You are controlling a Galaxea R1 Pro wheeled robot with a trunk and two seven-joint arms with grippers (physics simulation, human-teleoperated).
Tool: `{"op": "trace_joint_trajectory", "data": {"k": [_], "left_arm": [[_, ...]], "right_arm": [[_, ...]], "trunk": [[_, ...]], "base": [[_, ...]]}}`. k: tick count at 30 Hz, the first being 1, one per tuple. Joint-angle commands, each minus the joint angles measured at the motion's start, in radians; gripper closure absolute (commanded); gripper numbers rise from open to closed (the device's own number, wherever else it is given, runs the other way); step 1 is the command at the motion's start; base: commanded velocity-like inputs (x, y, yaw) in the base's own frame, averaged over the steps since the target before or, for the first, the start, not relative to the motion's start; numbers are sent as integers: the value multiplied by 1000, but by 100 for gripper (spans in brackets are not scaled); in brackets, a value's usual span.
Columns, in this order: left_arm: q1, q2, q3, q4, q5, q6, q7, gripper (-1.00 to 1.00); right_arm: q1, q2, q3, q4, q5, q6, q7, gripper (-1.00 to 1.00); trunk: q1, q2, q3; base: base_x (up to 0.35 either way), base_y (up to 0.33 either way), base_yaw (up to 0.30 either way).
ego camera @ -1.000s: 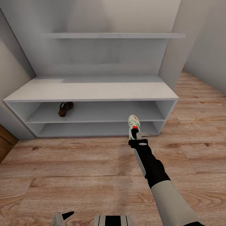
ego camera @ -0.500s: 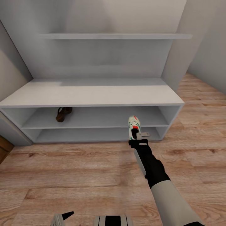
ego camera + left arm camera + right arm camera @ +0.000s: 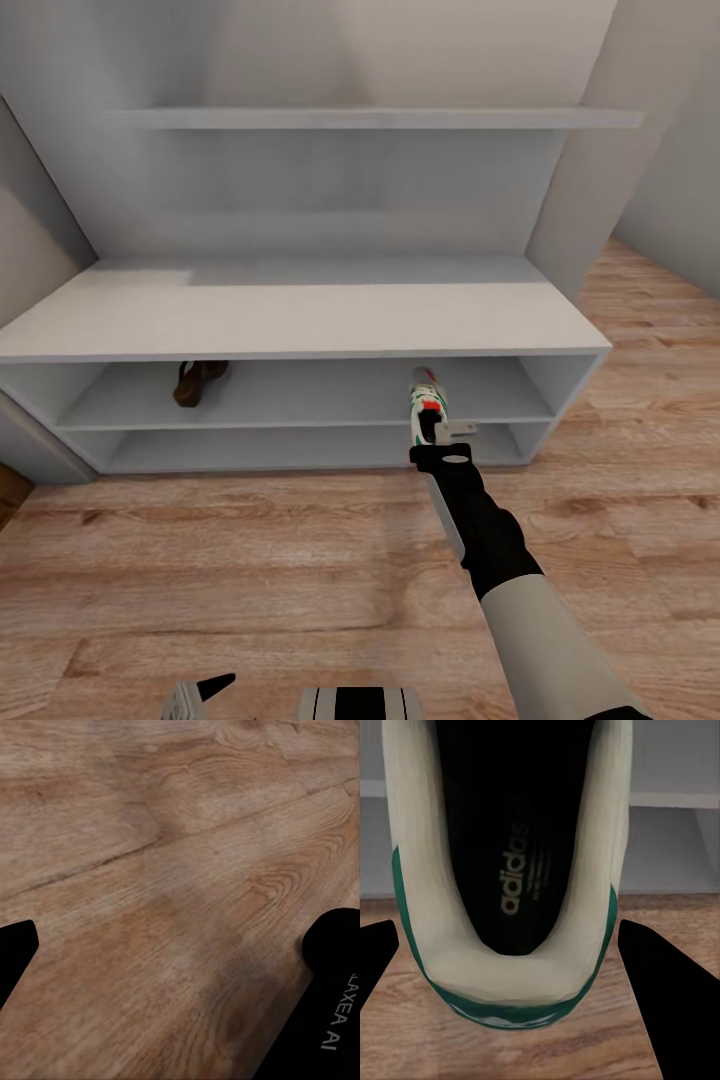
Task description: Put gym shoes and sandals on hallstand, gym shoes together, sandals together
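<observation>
Change since earlier: rack (image 3: 300, 320) sits lower and larger in the head view, its near edge closer; the whole picture has shifted, so the camera has moved in. Right gripper (image 3: 440, 432) and shoe (image 3: 427, 397) keep the same spot in the picture.

Head view, shoe: one gym shoe, toe pointing at the rack, held off the floor (image 3: 250, 560) in front of the upper open shelf, towards its right end.
Head view, right gripper: closed on the shoe's heel end, arm stretched forward.
Head view, sandal (image 3: 197, 381): one, on the upper open shelf, left part, well apart from the shoe.
Head view, left gripper (image 3: 198, 692): low at the picture's edge; cannot tell how wide.

Left wrist view: floor planks (image 3: 172, 870) between two dark fingers (image 3: 330, 1005) set wide apart, holding nothing.

Right wrist view: shoe (image 3: 510, 870) seen from the heel, insole showing, fingers (image 3: 675, 982) on either side; shelf openings behind.

Risk: the toe looks level with the bench top's front edge; it could catch there and twist the shoe in the grip. Released too soon, it would drop to the floor.
</observation>
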State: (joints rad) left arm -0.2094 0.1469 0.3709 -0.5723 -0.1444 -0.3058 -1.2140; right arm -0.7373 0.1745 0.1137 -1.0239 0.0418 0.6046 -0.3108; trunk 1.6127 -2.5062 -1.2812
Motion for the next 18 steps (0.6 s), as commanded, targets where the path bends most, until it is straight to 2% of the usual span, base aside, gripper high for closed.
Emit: {"op": "trace_joint_trajectory", "data": {"k": [1, 6, 12, 18], "left_arm": [[-1, -1, 7, -1, -10, -6, -4, -100], [-1, -1, 8, -1, -10, -5, -4, -100], [-2, -1, 8, -1, -10, -3, -4, -100], [-1, -1, 8, -1, -9, -3, -4, -100]], "right_arm": [[0, 0, 1, -1, 4, 7, -2, 100], [0, 0, 0, -2, 4, 7, -2, 100], [0, 0, 0, -2, 4, 6, -2, 100], [0, 0, 0, -2, 4, 7, -2, 100]], "trunk": [[0, 0, -1], [0, 0, -1], [3, -2, -27], [3, -2, -31]], "base": [[20, 4, 0], [8, 2, 0], [1, 0, 0], [0, 0, 0]]}}
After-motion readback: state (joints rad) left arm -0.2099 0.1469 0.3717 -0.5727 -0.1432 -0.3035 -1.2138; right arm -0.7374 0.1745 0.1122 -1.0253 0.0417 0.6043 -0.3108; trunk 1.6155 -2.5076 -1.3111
